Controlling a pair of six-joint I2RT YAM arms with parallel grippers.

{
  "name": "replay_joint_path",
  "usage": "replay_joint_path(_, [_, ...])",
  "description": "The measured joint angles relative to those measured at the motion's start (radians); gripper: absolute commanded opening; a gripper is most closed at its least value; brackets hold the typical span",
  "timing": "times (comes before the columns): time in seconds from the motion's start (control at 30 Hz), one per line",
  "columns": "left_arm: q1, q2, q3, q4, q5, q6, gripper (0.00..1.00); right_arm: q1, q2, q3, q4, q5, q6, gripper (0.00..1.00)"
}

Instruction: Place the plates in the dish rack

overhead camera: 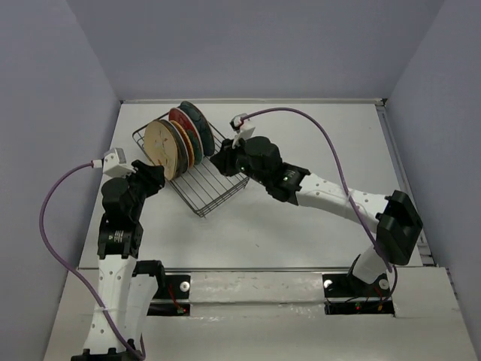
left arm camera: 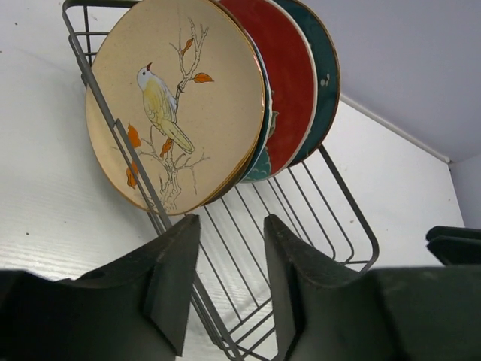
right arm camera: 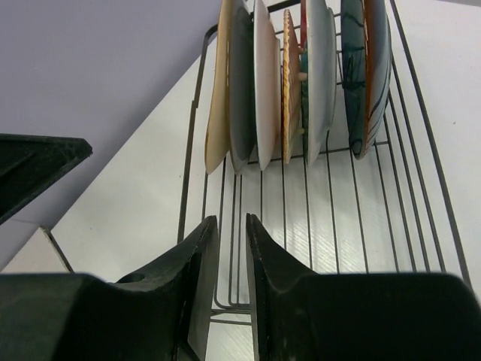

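The dark wire dish rack (overhead camera: pixel 214 188) lies slantwise on the white table. Several plates stand upright in its far-left end: a cream plate (overhead camera: pixel 162 147) in front, a red one (overhead camera: pixel 184 124) and a dark teal one (overhead camera: pixel 197 120) behind. The left wrist view shows the cream plate (left arm camera: pixel 176 105) with a bird, plus the red (left arm camera: pixel 282 83) and teal (left arm camera: pixel 323 68) plates. The right wrist view shows them edge-on, among them an orange plate (right arm camera: pixel 290 83). My left gripper (overhead camera: pixel 155 176) is open and empty at the rack's left rim (left arm camera: pixel 351 207). My right gripper (overhead camera: pixel 223 160) hovers at the rack's right rim (right arm camera: pixel 193 143), jaws a narrow gap apart, empty.
The rack's near-right half holds no plates. Purple cables arc from both wrists. Grey walls close the table on the left, back and right. A metal strip with both arm bases (overhead camera: pixel 173 287) runs along the near edge.
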Motion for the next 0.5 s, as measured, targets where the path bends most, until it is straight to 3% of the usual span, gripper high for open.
replay_joint_path(0.07, [0.0,0.016,0.0,0.002,0.004,0.002,0.45,-0.026,-0.014,-0.009,-0.005,-0.02,0.002,0.34])
replay_joint_path(0.2, [0.0,0.085,0.002,0.011,0.015,0.008,0.42,-0.133,-0.033,-0.034,-0.048,-0.136,0.017,0.5])
replay_joint_path(0.37, [-0.024,0.215,0.031,0.004,0.004,0.013,0.42,-0.323,-0.018,-0.033,-0.161,-0.243,-0.016,0.53])
replay_joint_path(0.5, [-0.09,0.231,0.053,0.001,-0.01,0.019,0.49,-0.352,0.002,-0.027,-0.216,-0.3,-0.04,0.57])
